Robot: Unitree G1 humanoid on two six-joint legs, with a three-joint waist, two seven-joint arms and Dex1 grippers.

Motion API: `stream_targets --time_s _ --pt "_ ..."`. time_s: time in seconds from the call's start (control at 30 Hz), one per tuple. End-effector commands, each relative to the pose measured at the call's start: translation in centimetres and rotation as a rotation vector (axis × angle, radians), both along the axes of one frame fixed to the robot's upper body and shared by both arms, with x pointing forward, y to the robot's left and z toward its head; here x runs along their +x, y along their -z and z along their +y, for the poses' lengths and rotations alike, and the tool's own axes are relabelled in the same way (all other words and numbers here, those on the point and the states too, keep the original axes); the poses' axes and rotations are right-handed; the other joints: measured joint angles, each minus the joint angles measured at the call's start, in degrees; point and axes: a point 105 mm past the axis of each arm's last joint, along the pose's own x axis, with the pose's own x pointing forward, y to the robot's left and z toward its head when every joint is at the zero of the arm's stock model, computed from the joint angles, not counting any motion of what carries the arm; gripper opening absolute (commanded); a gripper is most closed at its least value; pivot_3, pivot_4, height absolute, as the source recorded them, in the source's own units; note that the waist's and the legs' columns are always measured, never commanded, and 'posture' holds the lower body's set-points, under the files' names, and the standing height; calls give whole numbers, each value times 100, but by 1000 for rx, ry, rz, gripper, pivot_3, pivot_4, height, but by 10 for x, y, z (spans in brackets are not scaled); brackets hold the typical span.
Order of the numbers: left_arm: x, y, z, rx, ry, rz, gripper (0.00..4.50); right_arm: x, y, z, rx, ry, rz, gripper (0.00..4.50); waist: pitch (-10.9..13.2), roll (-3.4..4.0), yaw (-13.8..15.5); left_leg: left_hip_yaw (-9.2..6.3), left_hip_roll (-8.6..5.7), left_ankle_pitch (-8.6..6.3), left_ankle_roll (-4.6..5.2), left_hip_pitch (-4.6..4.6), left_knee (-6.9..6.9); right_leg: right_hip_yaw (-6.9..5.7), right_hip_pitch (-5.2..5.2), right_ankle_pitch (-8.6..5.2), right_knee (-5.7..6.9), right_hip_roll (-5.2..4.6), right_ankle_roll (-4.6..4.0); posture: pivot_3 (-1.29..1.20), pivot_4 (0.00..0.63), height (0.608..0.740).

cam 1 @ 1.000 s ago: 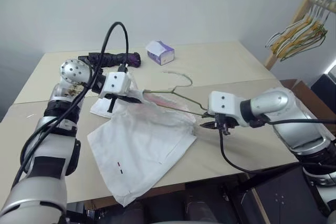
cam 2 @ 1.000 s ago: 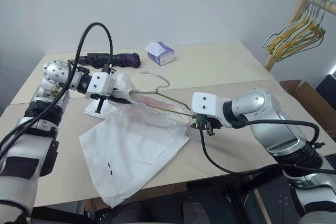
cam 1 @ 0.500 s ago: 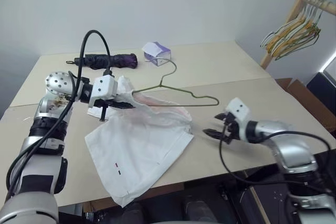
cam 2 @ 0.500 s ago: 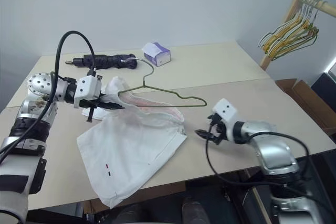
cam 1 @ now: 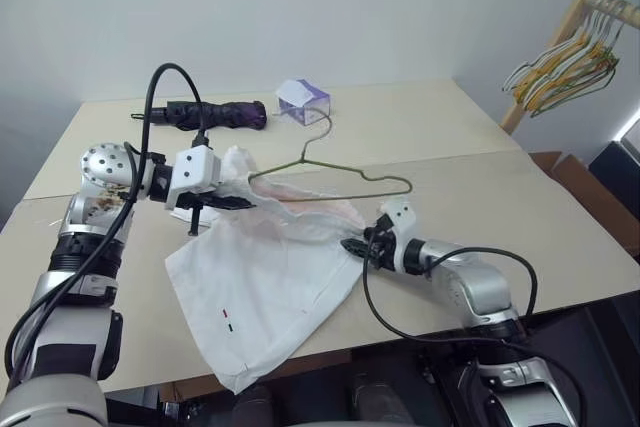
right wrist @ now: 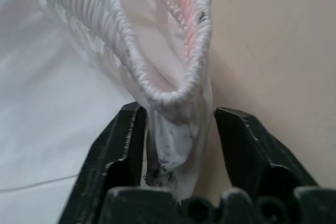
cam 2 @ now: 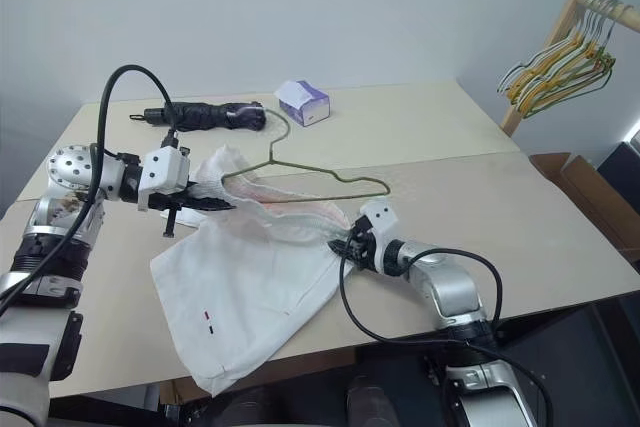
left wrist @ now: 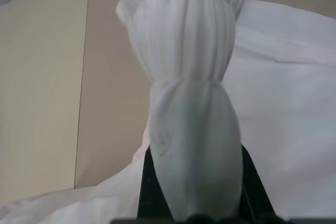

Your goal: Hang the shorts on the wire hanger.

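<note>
The left fingers (cam 1: 232, 203) hold the shorts (cam 1: 270, 287); right fingers (right wrist: 176, 145) wide around the waistband; wire hanger (cam 1: 340, 185) not in yet

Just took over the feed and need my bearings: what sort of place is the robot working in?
Probably an indoor test or lab room set up for laundry work, not a real home: a plain beige table against a bare wall, a wooden rack with a bunch of hangers, and the shorts spread beside the wire hanger.

Left fingers (left wrist: 251, 182) clamp the shorts (left wrist: 189, 93), apparently the waistband.
</note>
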Motion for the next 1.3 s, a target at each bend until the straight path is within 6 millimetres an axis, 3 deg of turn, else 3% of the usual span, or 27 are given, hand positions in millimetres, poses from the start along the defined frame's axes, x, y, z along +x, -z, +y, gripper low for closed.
stream_targets --time_s 0.03,0.13,0.43,0.77,0.93,1.07,1.3 --pt "-1 -12 1 -33 -4 -43 0 4 -28 0 78 -2 -85 1108 0 0 0 -1 0 0 0 2 0 0 1 0 1 0 0 -70 1 740" --pt "-2 -9 3 -29 -11 -30 0 5 -34 -3 114 16 -95 67 0 0 -8 -1 1 0 0 3 0 0 1 1 2 1 -1 -70 1 740" --pt "-2 23 45 163 -98 7 0 11 -51 -42 155 128 -91 27 0 1 1 -1 1 0 0 4 0 -1 3 0 0 0 -1 -89 10 740" --pt "6 24 49 126 -157 -13 0 10 -53 -58 129 129 -91 27 0 0 2 0 0 0 0 2 0 -1 2 1 -1 -1 0 -93 2 740" --pt "2 40 65 307 -157 -23 0 10 -60 -61 101 107 -123 27 0 0 2 0 0 0 0 1 0 -1 1 1 -1 -1 0 -93 2 740" --pt "8 54 76 445 -192 -81 0 6 -67 -55 59 50 -163 27 -1 0 0 1 0 0 0 2 0 -1 1 1 0 -1 0 -93 0 740" --pt "26 47 39 252 -239 -75 0 -17 -77 -13 -40 -156 -273 27 -1 -1 26 2 -2 0 0 -3 0 -2 -2 1 -1 -3 2 -99 0 740"
